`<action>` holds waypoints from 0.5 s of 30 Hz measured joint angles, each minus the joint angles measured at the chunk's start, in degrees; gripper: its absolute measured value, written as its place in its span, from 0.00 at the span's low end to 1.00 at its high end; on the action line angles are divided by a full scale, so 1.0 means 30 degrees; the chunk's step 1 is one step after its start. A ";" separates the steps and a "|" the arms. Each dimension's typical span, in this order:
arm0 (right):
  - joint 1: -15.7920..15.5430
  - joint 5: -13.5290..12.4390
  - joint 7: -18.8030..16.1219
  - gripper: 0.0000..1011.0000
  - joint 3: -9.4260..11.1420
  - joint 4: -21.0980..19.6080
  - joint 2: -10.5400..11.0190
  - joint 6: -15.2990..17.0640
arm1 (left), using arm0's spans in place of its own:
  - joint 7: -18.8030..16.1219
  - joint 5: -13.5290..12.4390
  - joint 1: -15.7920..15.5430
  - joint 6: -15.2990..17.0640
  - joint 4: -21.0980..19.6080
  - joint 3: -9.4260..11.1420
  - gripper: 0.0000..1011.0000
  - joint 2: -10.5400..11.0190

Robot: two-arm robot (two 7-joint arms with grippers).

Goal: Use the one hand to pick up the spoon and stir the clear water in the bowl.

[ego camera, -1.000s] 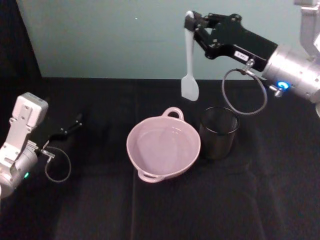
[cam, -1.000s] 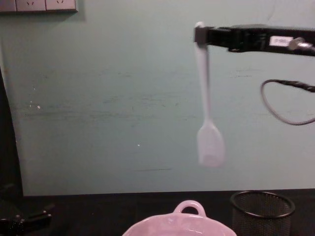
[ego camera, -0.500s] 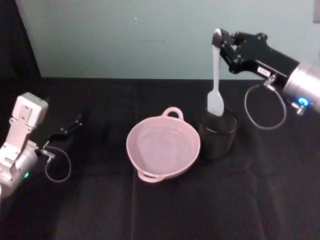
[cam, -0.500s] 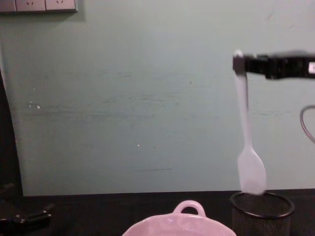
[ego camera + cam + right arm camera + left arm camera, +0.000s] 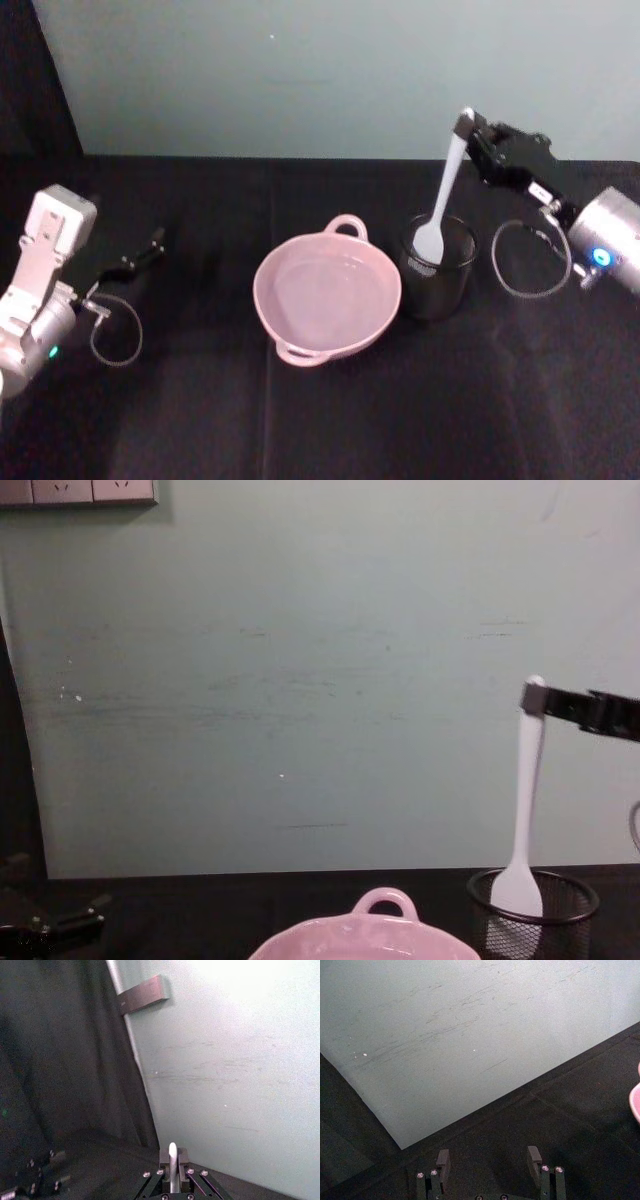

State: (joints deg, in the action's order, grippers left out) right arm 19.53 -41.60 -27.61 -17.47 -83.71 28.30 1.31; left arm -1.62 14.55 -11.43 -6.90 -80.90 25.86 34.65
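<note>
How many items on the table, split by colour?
Pink: 1, the bowl
White: 1, the spoon, held by the right gripper, blade inside the mesh cup
Black: 1, the mesh cup
Total: 3

A pale green wall (image 5: 300,680) with faint scuffs rises behind the black-draped table (image 5: 320,420).
</note>
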 joint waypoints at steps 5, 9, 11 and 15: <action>-0.0827 -0.1865 -0.0391 0.10 0.0957 0.1055 -0.0754 -0.0714 | 0.0000 0.0000 0.0000 -0.0001 0.0000 0.0001 1.00 0.0000; -0.1145 -0.2659 -0.0568 0.10 0.1317 0.1492 -0.0999 -0.1026 | 0.0000 0.0000 0.0000 -0.0001 0.0000 0.0001 1.00 -0.0001; -0.1300 -0.3202 -0.0755 0.10 0.1522 0.1839 -0.1168 -0.1207 | 0.0001 0.0000 0.0000 -0.0002 0.0000 0.0001 1.00 0.0000; -0.1469 -0.4082 -0.1195 0.10 0.1770 0.2523 -0.1427 -0.1451 | 0.0001 0.0001 0.0000 -0.0001 0.0000 0.0001 1.00 0.0000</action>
State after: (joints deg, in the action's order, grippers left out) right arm 15.12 -53.84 -31.20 -12.16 -76.14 24.02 -3.04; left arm -1.62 14.55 -11.43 -6.91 -80.90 25.86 34.65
